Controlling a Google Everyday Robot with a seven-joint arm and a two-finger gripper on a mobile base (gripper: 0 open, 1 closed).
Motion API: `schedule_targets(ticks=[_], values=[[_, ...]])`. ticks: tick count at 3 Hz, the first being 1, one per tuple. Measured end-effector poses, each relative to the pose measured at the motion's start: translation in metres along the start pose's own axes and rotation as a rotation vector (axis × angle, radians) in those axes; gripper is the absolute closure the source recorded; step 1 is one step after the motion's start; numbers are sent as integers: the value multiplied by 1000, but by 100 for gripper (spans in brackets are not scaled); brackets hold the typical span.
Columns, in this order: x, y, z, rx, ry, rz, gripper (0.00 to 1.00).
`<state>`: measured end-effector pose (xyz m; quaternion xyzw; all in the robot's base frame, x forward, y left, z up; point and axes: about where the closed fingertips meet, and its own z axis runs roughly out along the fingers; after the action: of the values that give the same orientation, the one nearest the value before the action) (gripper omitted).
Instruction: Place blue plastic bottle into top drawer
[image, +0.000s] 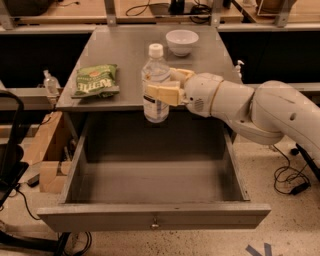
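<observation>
The blue plastic bottle (155, 84) is a tall clear bottle with a white cap and white label. My gripper (161, 90) is shut on its middle and holds it upright in the air, at the front edge of the cabinet top and above the back of the open top drawer (155, 216). The arm reaches in from the right. The drawer is pulled far out, its grey box empty, with a small metal knob on its front panel.
On the grey cabinet top (120, 55) lie a green snack bag (95, 80) at the left and a white bowl (182, 41) at the back. A small clear pump bottle (49, 83) stands left of the cabinet. Cardboard boxes (45, 150) and cables lie on the floor.
</observation>
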<state>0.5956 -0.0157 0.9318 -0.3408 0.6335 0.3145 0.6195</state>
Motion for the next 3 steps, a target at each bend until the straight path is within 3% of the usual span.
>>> schedule_targets(ticks=[1,2,3], values=[[41,7,-3,-70,87,-16,100],[41,8,-3,-70,87,-16,100],[57,10,8,-117,66,-2,100]])
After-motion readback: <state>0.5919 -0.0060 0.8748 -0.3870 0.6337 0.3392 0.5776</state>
